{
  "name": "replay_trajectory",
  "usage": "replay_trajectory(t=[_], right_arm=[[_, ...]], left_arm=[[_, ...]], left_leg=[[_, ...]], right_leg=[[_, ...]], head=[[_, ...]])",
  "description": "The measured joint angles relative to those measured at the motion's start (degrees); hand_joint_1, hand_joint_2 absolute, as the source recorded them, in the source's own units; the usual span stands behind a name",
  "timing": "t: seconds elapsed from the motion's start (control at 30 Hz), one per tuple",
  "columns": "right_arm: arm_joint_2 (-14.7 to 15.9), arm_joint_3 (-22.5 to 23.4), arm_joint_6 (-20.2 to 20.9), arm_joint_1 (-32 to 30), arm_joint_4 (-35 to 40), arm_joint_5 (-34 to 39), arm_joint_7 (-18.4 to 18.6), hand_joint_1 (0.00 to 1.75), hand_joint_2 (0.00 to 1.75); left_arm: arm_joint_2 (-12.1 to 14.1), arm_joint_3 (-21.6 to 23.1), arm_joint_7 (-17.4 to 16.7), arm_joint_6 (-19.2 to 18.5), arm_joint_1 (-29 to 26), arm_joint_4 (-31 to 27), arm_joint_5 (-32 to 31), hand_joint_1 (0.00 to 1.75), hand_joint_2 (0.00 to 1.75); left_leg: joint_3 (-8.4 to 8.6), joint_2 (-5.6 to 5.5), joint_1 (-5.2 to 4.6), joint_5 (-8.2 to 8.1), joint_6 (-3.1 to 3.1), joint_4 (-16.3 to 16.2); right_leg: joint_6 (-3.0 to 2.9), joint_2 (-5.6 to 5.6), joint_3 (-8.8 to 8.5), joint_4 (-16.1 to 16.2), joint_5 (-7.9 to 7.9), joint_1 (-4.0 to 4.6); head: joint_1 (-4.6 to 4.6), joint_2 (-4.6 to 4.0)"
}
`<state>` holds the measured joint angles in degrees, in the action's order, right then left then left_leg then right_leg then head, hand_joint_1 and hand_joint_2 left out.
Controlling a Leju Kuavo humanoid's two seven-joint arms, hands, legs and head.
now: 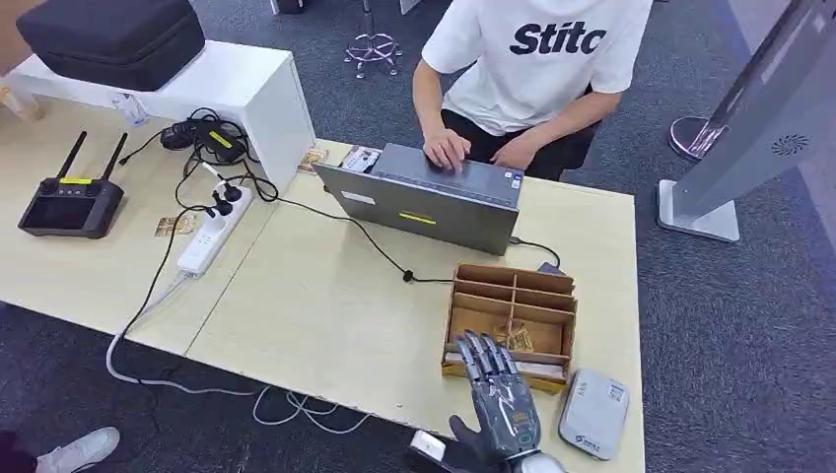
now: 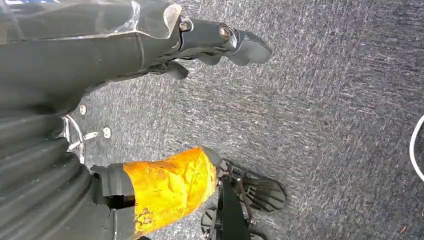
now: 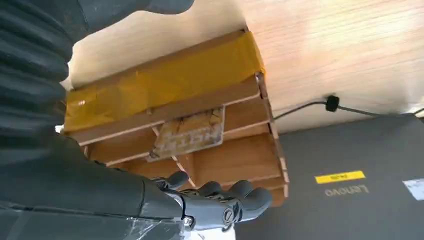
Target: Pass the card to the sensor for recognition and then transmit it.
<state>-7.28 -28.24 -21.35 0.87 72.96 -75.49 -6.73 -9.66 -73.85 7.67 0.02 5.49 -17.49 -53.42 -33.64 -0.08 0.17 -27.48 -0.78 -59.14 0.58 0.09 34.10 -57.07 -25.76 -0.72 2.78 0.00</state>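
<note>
The right hand (image 1: 500, 394) hovers over the near edge of a wooden divided tray (image 1: 513, 292) on the pale surface (image 1: 325, 315), fingers spread and empty. The card (image 3: 192, 133) lies inside a tray compartment. The left hand (image 2: 220, 42) hangs above grey carpet, loosely curled, holding nothing. A grey sensor (image 1: 594, 414) sits just beside the tray.

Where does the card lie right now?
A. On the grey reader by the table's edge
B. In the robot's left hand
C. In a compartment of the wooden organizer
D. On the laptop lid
C: the card rests inside the wooden organizer, with the right hand open over its near edge.
</note>
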Motion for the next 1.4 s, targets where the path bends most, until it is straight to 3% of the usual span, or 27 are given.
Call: replay_trajectory(t=[0.37,0.67,1.03,1.4], right_arm=[[-1.38,2.28,0.11,0.19,-2.93,0.15,-0.35,0.00,1.75],[-2.49,7.56,-1.40,0.43,-3.89,-3.56,-0.48,0.00,1.75],[-4.44,12.17,-4.70,-0.48,0.08,-5.64,-1.70,0.00,1.75],[-5.18,13.47,-5.53,-1.06,2.07,-6.27,-1.68,0.00,1.75]], left_arm=[[0.00,0.00,0.13,0.00,-0.01,0.00,0.13,0.00,1.75],[-0.44,0.00,0.17,0.07,-0.02,0.00,0.42,0.00,1.75],[-1.16,0.00,0.18,0.15,-0.01,-0.02,0.48,0.00,1.75],[-1.57,0.00,0.15,0.20,0.00,-0.02,0.55,0.00,1.75]], left_leg=[[0.00,0.00,-0.01,0.00,0.00,0.00],[0.00,0.00,-0.01,0.00,0.00,0.00],[0.00,0.00,-0.01,0.00,0.00,0.00],[0.00,0.00,-0.01,0.00,0.00,0.00]], right_leg=[[0.00,0.00,0.00,0.00,0.00,-0.01],[0.00,0.00,0.00,0.00,0.00,-0.01],[0.00,0.00,0.01,0.00,0.00,-0.01],[0.00,0.00,0.01,0.00,0.00,-0.01]], head=[[0.00,0.00],[0.00,0.00],[0.00,0.00],[0.00,0.00]])
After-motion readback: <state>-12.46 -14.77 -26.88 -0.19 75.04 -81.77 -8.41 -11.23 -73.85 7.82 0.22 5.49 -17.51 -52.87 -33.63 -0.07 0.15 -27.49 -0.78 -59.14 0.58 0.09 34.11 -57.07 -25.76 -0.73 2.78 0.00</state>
